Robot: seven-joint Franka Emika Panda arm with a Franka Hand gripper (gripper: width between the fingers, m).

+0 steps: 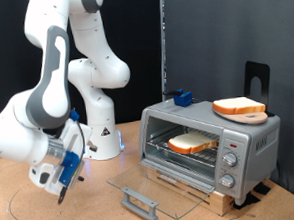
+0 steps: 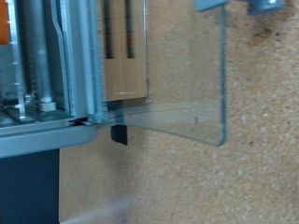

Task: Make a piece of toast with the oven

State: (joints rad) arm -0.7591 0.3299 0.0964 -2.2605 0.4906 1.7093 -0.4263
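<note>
The silver-grey oven (image 1: 251, 144) stands at the exterior view's right with its glass door (image 1: 142, 188) folded down flat and the grey bar handle (image 1: 140, 203) at its front edge. A pale bread slice with a tan crust, the piece of toast (image 1: 194, 142), lies on the wire rack inside. A second, similar slice (image 1: 239, 107) lies on the oven's top. My gripper (image 1: 66, 173) hangs low at the exterior view's left, well away from the door, with nothing seen in it. The wrist view shows the open glass door (image 2: 187, 84) and the oven's front frame (image 2: 79, 65); no fingers show there.
A small blue object (image 1: 181, 98) and a black stand (image 1: 255, 78) sit on and behind the oven's top. The oven rests on a wooden board (image 1: 197, 195). The robot's white base (image 1: 100, 133) stands behind, in front of a black backdrop.
</note>
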